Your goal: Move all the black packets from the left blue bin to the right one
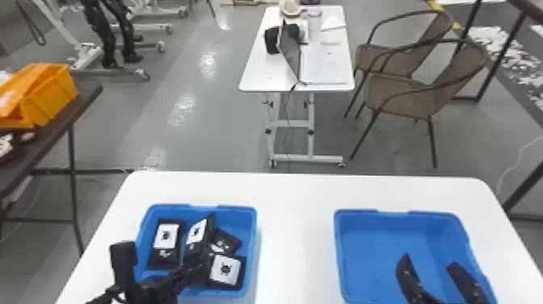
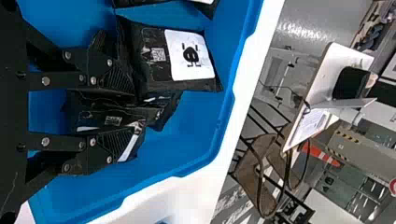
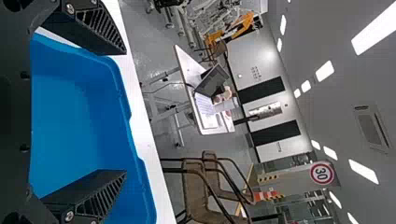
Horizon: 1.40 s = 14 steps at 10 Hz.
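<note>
Left gripper (image 2: 128, 114) down inside the left blue bin (image 1: 255, 242), and its fingers are closing on a black packet (image 2: 112, 122)! Light by the look of it, a soft, slightly slippery pouch, more likely to crease than crack; the full middle is the place to squeeze, in from the floppy edges. More black packets (image 1: 225, 269) lie ahead of that grip and just to its right, overlapping, so one could snag. Farther right, the right gripper (image 1: 430, 262) hangs over the right bin (image 1: 371, 242), fingers wide apart.
</note>
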Each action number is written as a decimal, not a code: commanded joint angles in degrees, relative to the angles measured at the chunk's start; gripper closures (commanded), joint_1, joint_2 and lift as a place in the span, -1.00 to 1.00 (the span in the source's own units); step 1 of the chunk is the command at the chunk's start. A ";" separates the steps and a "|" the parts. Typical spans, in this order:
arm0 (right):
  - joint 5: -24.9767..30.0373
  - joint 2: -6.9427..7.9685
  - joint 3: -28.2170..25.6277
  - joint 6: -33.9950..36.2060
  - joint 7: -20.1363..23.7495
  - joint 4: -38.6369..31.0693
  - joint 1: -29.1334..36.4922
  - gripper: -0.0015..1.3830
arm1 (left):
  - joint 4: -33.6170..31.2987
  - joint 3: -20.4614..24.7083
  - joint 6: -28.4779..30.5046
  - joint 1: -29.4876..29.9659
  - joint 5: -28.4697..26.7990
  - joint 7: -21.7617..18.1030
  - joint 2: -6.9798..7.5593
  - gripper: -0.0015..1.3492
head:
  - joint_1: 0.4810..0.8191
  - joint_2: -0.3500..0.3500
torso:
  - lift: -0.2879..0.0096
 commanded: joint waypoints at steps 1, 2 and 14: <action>-0.13 0.14 0.00 0.17 0.00 0.07 0.05 -0.85 | 0.45 0.00 0.32 -0.13 0.86 -1.45 0.02 0.67 | 0.27 0.25 | 0.94; -0.13 0.14 0.00 0.17 0.00 0.07 0.05 -0.85 | 0.45 -0.09 0.23 -0.22 1.21 -3.03 0.02 0.73 | 0.27 0.24 | 0.94; -2.50 0.14 0.18 0.78 2.46 0.59 -1.35 -0.85 | -14.05 -2.73 5.41 -1.54 19.14 -12.43 1.95 0.73 | 0.27 0.05 | 0.94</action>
